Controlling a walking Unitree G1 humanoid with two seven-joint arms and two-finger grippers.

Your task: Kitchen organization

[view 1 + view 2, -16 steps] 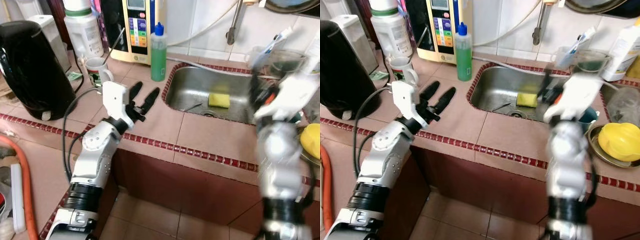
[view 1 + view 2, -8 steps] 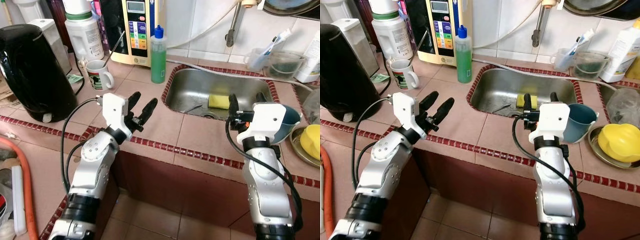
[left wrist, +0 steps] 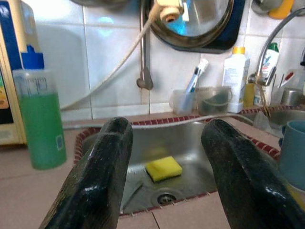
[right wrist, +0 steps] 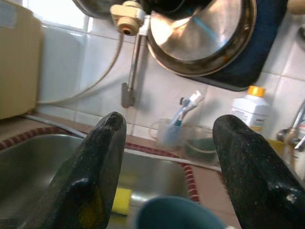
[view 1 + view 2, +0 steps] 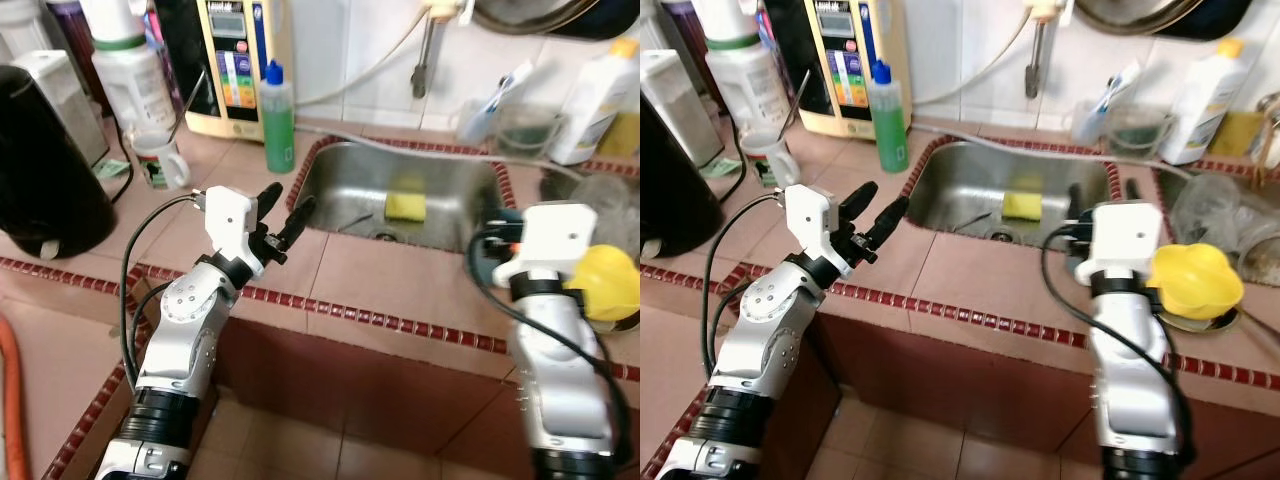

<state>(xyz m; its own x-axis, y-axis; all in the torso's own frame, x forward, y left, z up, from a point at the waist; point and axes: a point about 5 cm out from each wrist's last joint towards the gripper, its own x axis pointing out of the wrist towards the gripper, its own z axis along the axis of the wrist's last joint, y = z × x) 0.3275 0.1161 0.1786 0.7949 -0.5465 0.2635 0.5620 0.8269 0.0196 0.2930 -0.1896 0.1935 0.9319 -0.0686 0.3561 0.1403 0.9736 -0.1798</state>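
A steel sink (image 5: pixel 440 200) is set into the pink tiled counter (image 5: pixel 380 270) and serves as the landmark here. A yellow sponge (image 5: pixel 405 206) is seen lying on the sink's floor, just beside the drain. The left gripper (image 5: pixel 283 207) is held above the counter beside the sink's left rim, its two black fingers (image 3: pixel 95 181) spread apart and nothing held between them. The right gripper (image 4: pixel 164 167) is raised at the sink's right end, its fingers (image 4: pixel 90 176) likewise spread wide and empty. A blue cup (image 4: pixel 178 212) is seen just below and between those fingers; whether it is touched cannot be told. A yellow bowl (image 5: pixel 1196 280) is found upturned on a metal plate (image 5: pixel 1225 318) to the right of the sink, next to the right arm's white wrist block. A green soap bottle (image 5: pixel 278 120) with a blue cap is placed behind the sink's left corner, with a white mug (image 5: pixel 157 160) further to the left and a black kettle (image 5: pixel 40 170) beyond that. Behind the sink's back rim, a clear tumbler with toothbrushes (image 5: pixel 495 100) and a white bottle (image 5: pixel 590 95) are ranged along the tiled wall. A pan (image 4: pixel 209 33) is hung on the wall above the sink.
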